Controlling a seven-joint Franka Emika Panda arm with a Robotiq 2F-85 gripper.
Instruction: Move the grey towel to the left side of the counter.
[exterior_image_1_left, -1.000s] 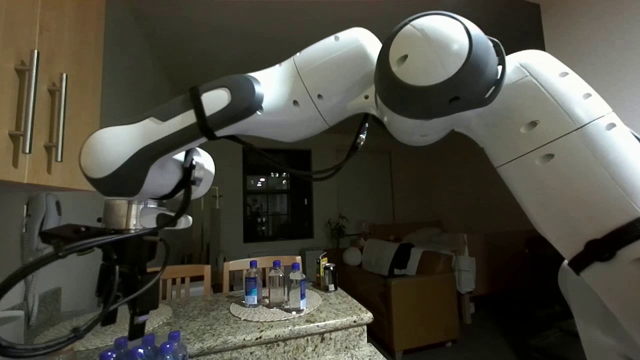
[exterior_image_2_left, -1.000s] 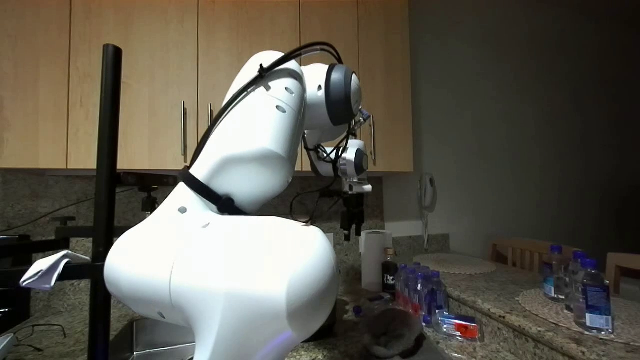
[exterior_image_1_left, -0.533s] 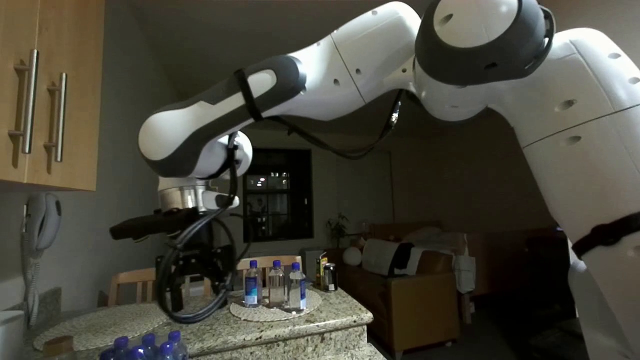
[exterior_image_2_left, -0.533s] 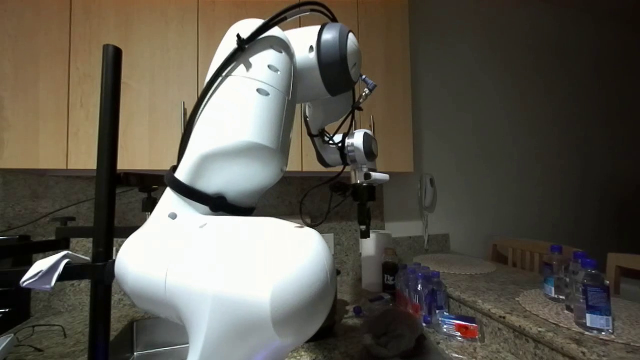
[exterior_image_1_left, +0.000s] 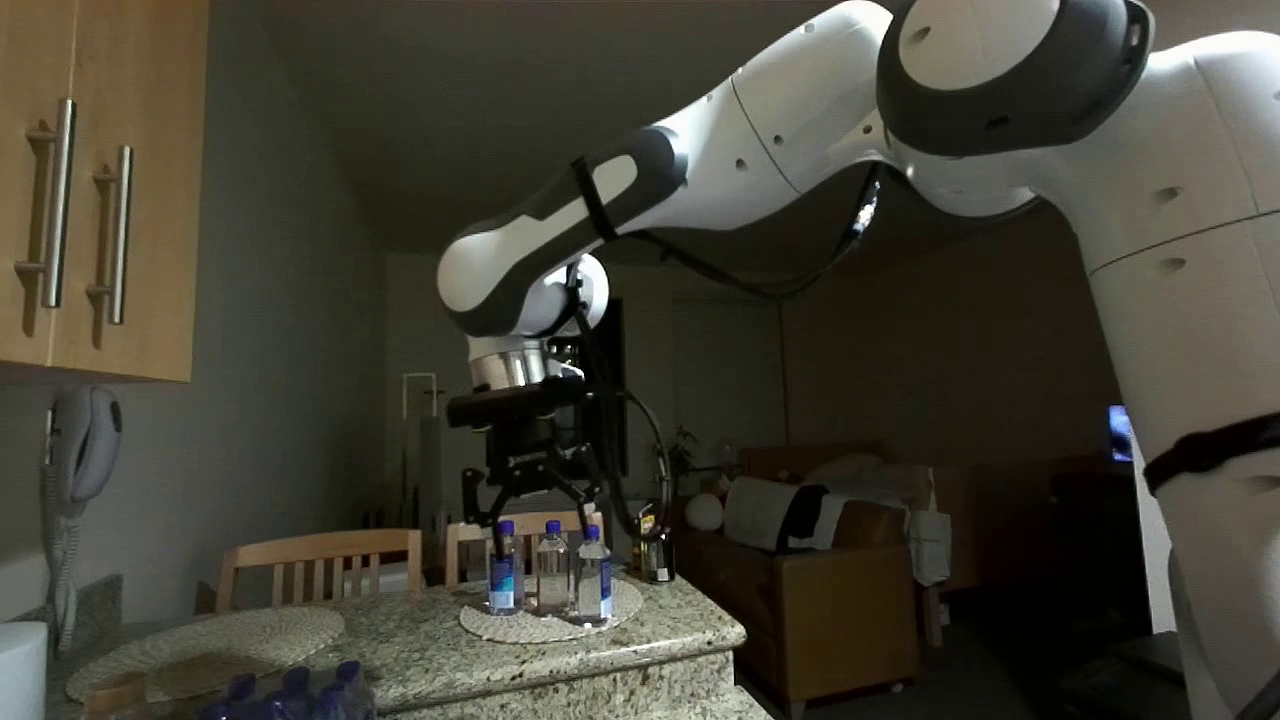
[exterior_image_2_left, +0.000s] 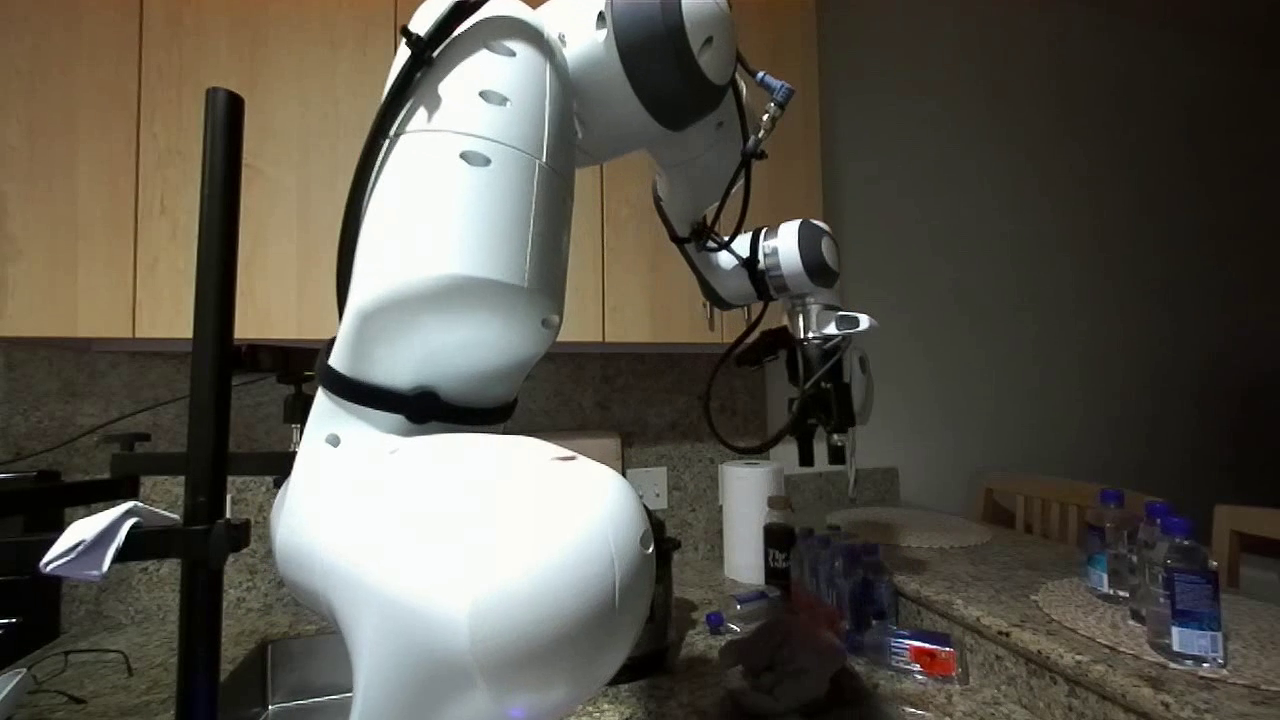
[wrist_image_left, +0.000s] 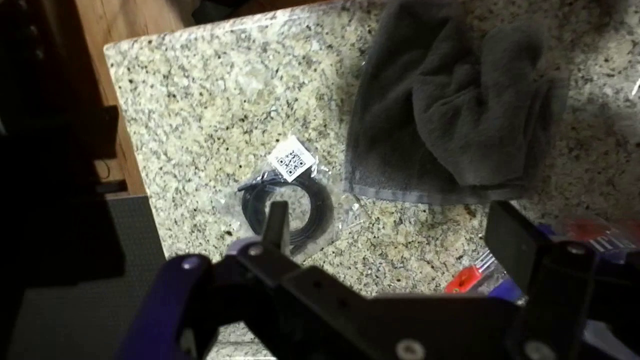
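The gripper (wrist_image_left: 390, 207) is closest in the wrist view. Its two fingers (wrist_image_left: 515, 245) are spread wide, and the speckled stone counter (wrist_image_left: 210, 115) shows through the gap. Down on the counter lies the grey towel (wrist_image_left: 450, 110), all rumpled, well apart from the gripper. It sits near the top of the wrist view, right of the middle. By one corner of the towel is a see-through bag (wrist_image_left: 347, 225) with a coil of black cable (wrist_image_left: 322, 205) inside; I cannot tell if bag and towel touch. The bag has a white label (wrist_image_left: 291, 159) with a square code.

In an exterior view the towel is a dark lump. Behind it, a bunch of water bottles (exterior_image_2_left: 850, 590) stands close together, and a tipped-over bottle (exterior_image_2_left: 752, 603) lies on its side. Next come a dark bottle (exterior_image_2_left: 778, 550) with white letters and, just beside it, a paper towel roll (exterior_image_2_left: 748, 520).

In both exterior views there is a higher stone ledge (exterior_image_1_left: 400, 640). Three blue-capped bottles (exterior_image_1_left: 553, 580) stand there on a round woven mat (exterior_image_1_left: 485, 625). Past the ledge are wooden chairs (exterior_image_1_left: 330, 547) and a brown sofa (exterior_image_1_left: 850, 620).
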